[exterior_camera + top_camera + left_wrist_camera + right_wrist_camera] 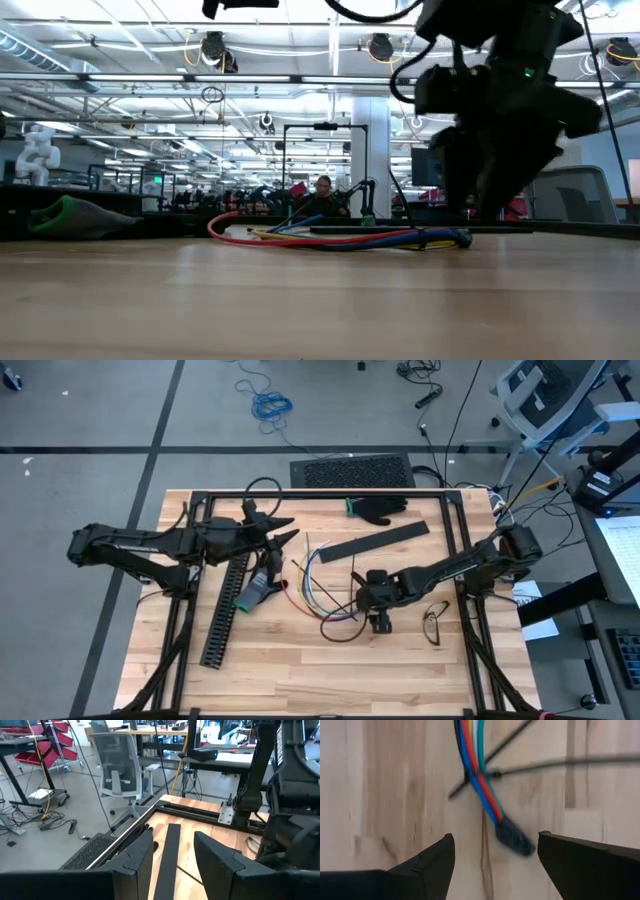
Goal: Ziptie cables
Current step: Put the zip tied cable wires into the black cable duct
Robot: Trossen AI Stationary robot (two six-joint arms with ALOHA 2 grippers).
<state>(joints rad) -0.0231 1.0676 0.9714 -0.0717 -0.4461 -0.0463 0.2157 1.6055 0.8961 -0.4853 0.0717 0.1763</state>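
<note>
Cables [318, 582] lie as one loose bundle near the middle of the worktop [300, 660], red, blue, green and white strands fanning toward twelve o'clock. In the right wrist view the strands are gathered by one thin black zip tie [487, 772] and end in a dark connector [512, 836]. Two black strips share the wood: one long slotted channel [224, 610] at nine o'clock of the bundle, one flat bar [372, 540] at one o'clock. One black glove [380, 509] lies at twelve, one pair of glasses [435, 622] at four.

The right arm reaches in from three o'clock, elbow low, its pincer [379, 622] pointing down over the bundle's connector end, fingers spread wide and touching nothing. The left arm stretches from nine o'clock, its pincer [282, 532] held above the channel's far end, fingers partly spread, holding nothing.
</note>
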